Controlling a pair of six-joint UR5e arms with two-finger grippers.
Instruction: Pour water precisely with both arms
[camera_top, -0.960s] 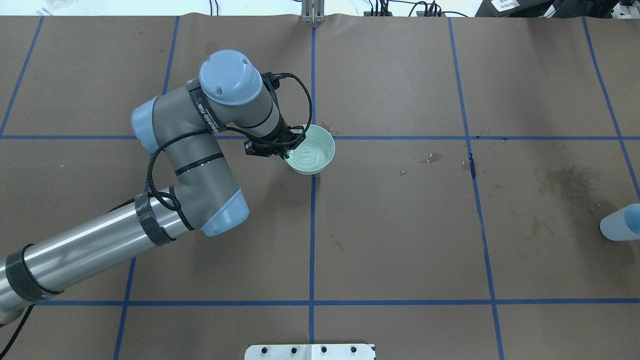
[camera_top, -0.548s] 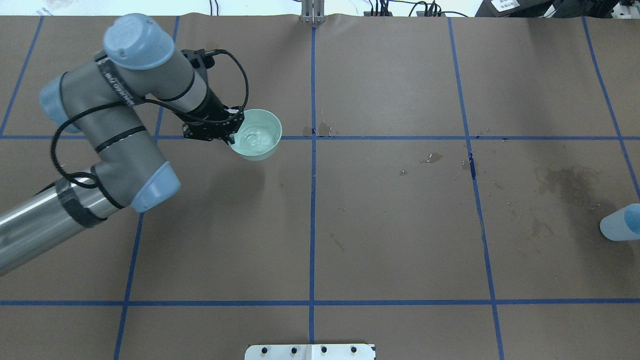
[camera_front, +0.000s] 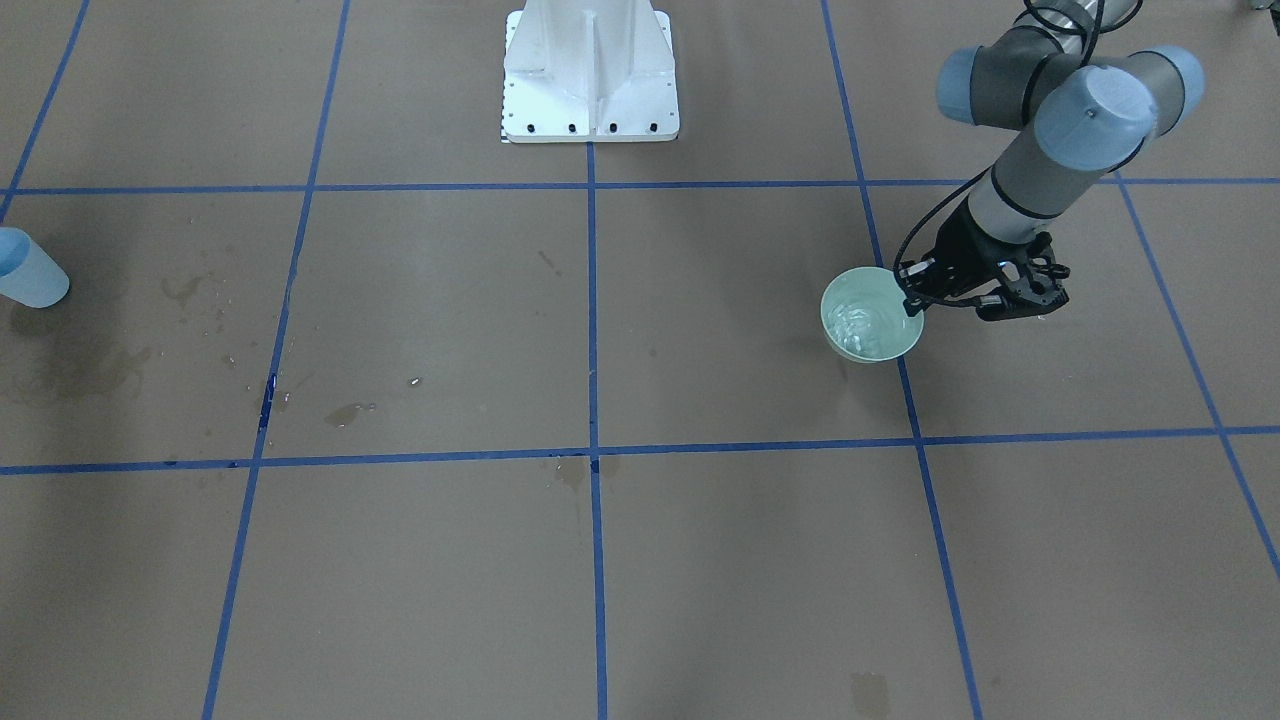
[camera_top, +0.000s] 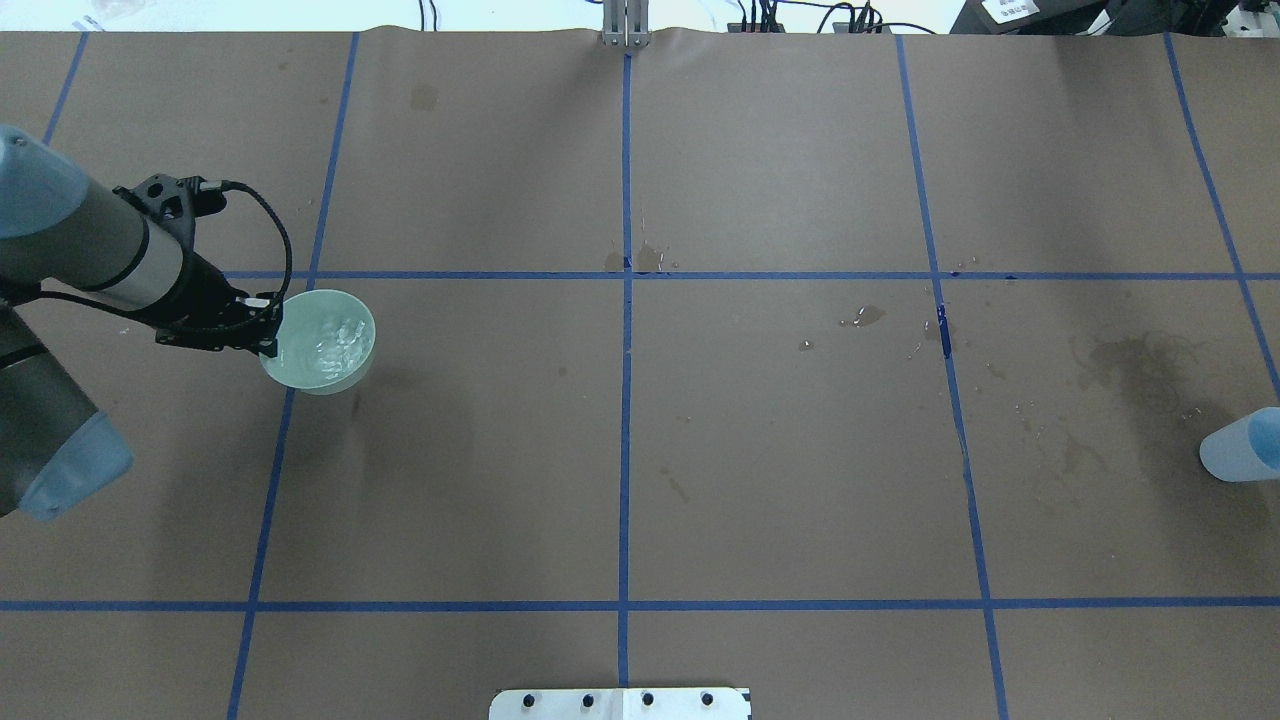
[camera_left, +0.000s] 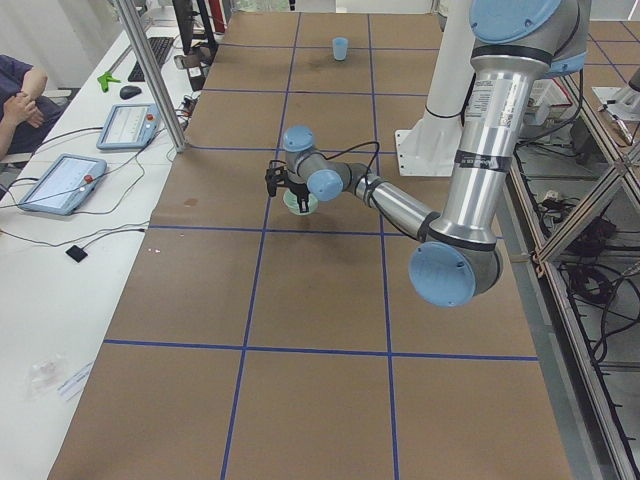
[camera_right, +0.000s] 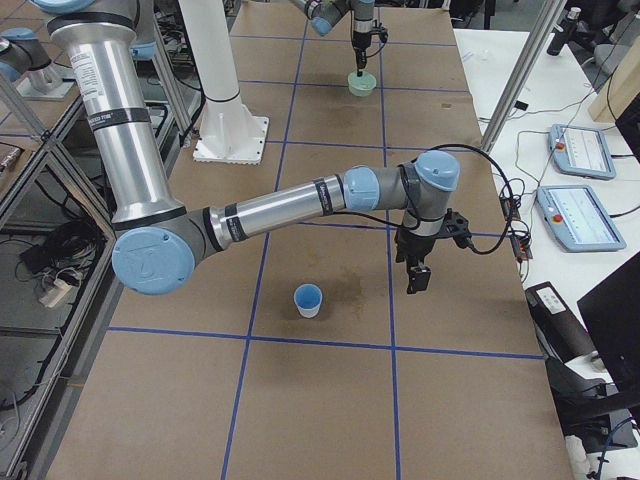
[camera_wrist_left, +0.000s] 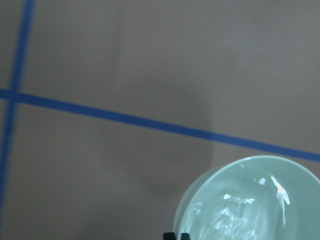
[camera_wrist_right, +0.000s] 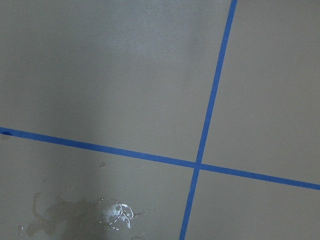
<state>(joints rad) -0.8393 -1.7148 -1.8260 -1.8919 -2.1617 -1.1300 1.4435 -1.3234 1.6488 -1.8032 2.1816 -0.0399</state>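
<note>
My left gripper (camera_top: 268, 335) is shut on the rim of a pale green bowl (camera_top: 320, 342) and holds it over the table's left side. Clear water (camera_top: 338, 338) ripples and glints inside the bowl. The front-facing view shows the same grip (camera_front: 915, 300) on the bowl (camera_front: 870, 318). The left wrist view shows the bowl (camera_wrist_left: 250, 200) low and right. A pale blue cup (camera_top: 1240, 450) stands at the far right. My right gripper (camera_right: 414, 275) hangs to the right of the cup (camera_right: 308, 300) in the exterior right view; it is open.
The white pedestal (camera_front: 590, 75) stands at the robot's side of the table. Dark stains (camera_top: 1130, 360) and a wet patch (camera_wrist_right: 80, 217) mark the brown paper near the cup. Blue tape lines cross the table. Tablets (camera_right: 580, 215) lie beyond its far edge.
My left arm has carried the bowl from the table's centre line to the left. The water in it is sloshing more. The blue cup has not moved.
</note>
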